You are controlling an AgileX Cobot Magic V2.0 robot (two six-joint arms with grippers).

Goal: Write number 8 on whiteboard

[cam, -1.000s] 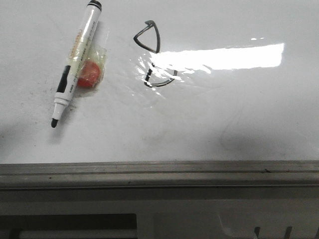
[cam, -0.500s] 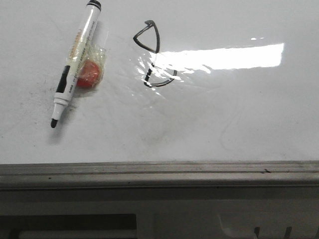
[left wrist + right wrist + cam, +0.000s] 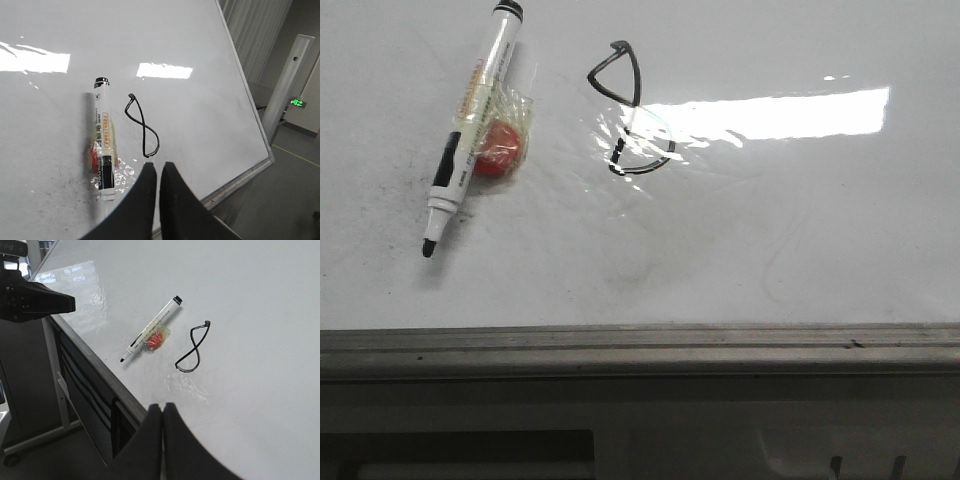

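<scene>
nearest the front camera runs the grey metal edge rail (image 3: 640,345) of the whiteboard (image 3: 800,230), with a dark cabinet front below it. beyond the rail the glossy white surface carries faint grey smudges and a bright glare patch (image 3: 770,115) off to the right.

on the left part of the board lies a marker pen (image 3: 470,130), uncapped, its black tip pointing toward the rail and its black end cap pointing away, the white barrel slanted. tucked against its right side, touching the barrel, is a small red object in clear wrapping (image 3: 500,148).

just right of the pen, apart from it, the number 8 (image 3: 625,110) is drawn in thin black ink: an angular, triangular upper loop farther from the rail and a rounder lower loop nearer, whose line looks broken where the glare crosses it. it is shorter than the pen.

neither arm shows in the front view. in the left wrist view the left gripper (image 3: 156,172) hangs above the board near the pen's tip end, its two dark fingers almost pressed together with only a narrow slit between them and nothing held. in the right wrist view the right gripper (image 3: 161,412) hangs over the rail side of the board, fingers closed against each other, empty, well apart from the pen and the figure.
</scene>
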